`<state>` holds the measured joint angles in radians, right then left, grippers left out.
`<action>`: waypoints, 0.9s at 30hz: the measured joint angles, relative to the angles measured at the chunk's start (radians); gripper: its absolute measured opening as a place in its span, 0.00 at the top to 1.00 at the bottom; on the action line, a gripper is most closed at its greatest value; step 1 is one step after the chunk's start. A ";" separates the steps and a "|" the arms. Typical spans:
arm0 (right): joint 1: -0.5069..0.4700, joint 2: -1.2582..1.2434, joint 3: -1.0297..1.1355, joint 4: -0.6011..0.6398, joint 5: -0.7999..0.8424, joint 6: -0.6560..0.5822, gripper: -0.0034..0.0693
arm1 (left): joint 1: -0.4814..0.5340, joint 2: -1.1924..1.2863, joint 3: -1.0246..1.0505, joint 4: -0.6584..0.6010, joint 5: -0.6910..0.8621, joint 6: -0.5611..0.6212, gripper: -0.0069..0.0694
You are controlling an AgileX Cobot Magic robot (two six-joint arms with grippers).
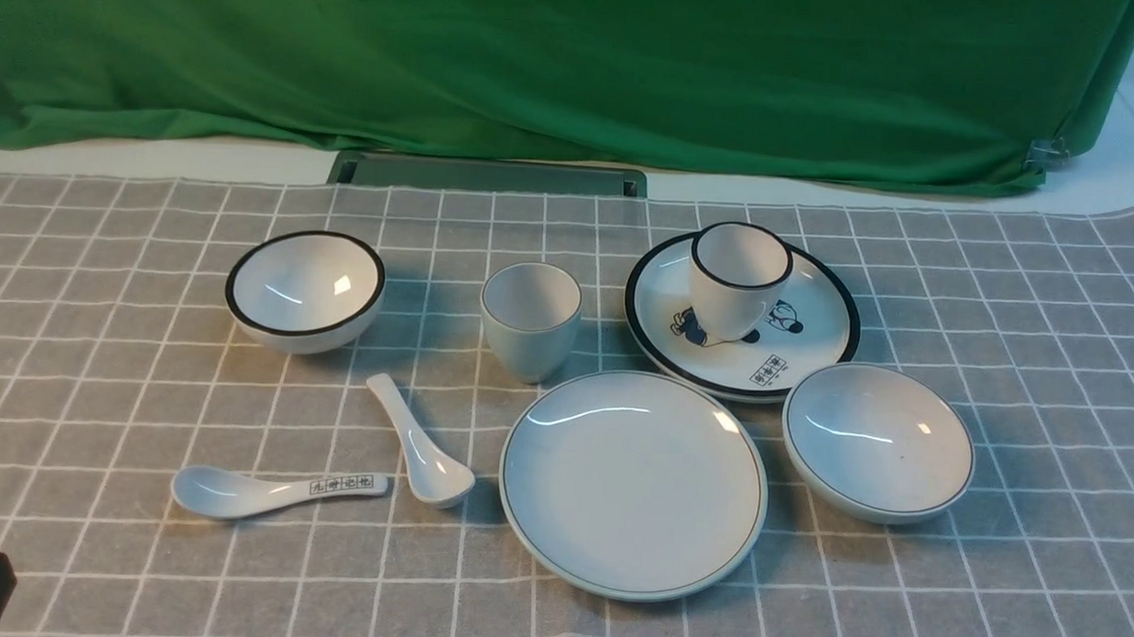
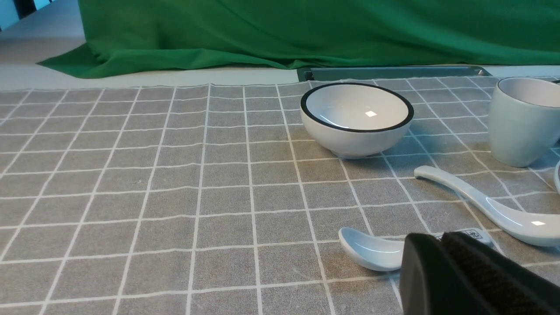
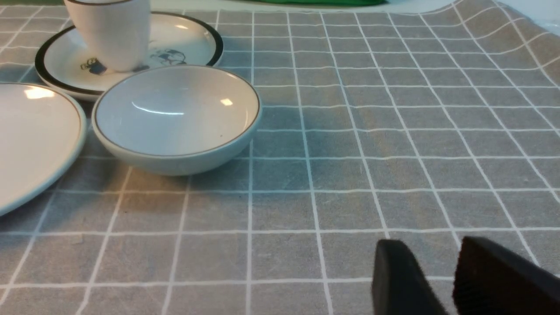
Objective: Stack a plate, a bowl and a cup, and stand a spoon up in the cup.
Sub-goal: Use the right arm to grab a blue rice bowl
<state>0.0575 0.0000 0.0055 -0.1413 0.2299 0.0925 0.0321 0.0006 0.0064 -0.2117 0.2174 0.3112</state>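
Landmark: plate, flat on the checked counter.
Bowl: just right of the plate, upright, hollow up.
Cup: beyond the plate, to its left, upright.
Spoon: left of the plate, lying, handle pointing away from me.
My left end effector: closed, nothing held.
My right end effector: fingers apart, a narrow gap, nothing between.

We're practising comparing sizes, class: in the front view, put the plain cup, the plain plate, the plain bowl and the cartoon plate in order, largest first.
1. Plain plate
2. Cartoon plate
3. Plain bowl
4. Plain cup
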 joint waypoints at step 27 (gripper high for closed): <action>0.000 0.000 0.000 0.000 -0.003 0.000 0.62 | 0.000 0.302 -0.372 -0.353 0.164 -0.024 0.89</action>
<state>0.0575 0.0000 0.0055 -0.1413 0.2269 0.0925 0.0321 0.3023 -0.3656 -0.5651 0.3810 0.2870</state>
